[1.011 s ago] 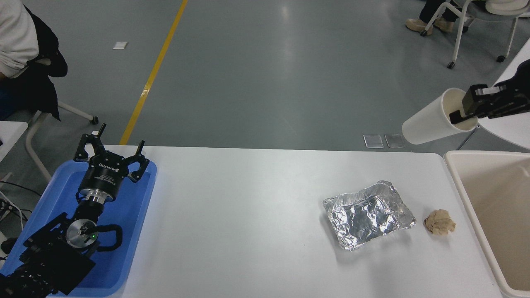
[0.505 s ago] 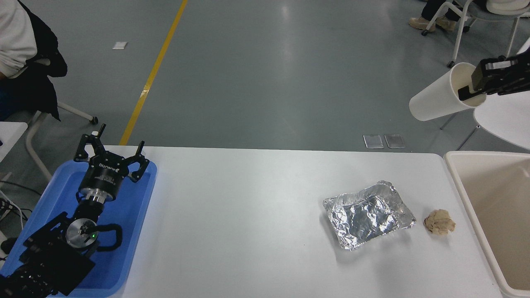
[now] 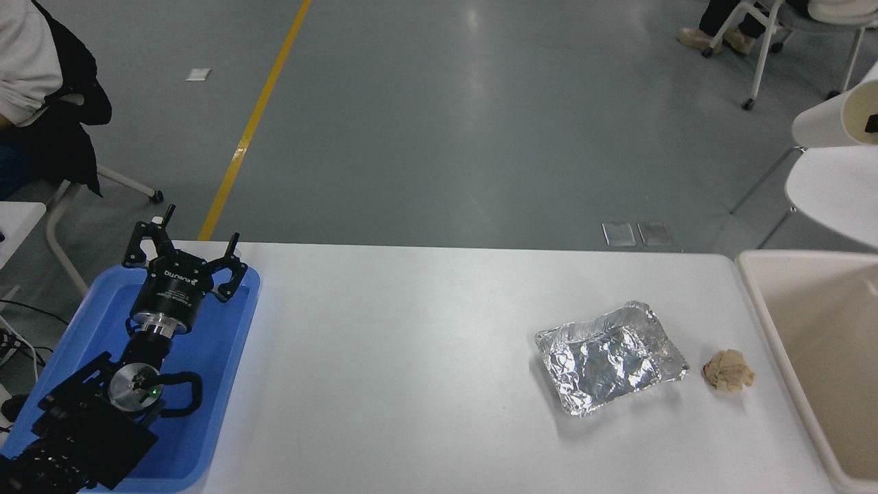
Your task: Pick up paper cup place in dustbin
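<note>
Carried up and to the right over the past second, the paper cup (image 3: 826,123) now hangs tilted on its side at the frame's right edge, high in the air and well above the far end of the dustbin (image 3: 761,302), its cream mouth facing right. Only a black sliver of the right hand (image 3: 872,123) shows inside the cup's rim, so its grip cannot be seen outright; the cup staying aloft suggests it is clamped on the wall at the rim. Thin paper of this sort looks light and easily crushed, and a pinch across the rolled rim, its stiffest part, appears the safest hold. On the bench (image 3: 411,343) a crinkled foil tray (image 3: 610,357) and a crumpled brown paper ball (image 3: 728,370) lie near the bin, apart from each other. Parked over a blue plastic tray (image 3: 233,357) at lower left, the left hand (image 3: 184,249) rests with fingers spread, empty.
</note>
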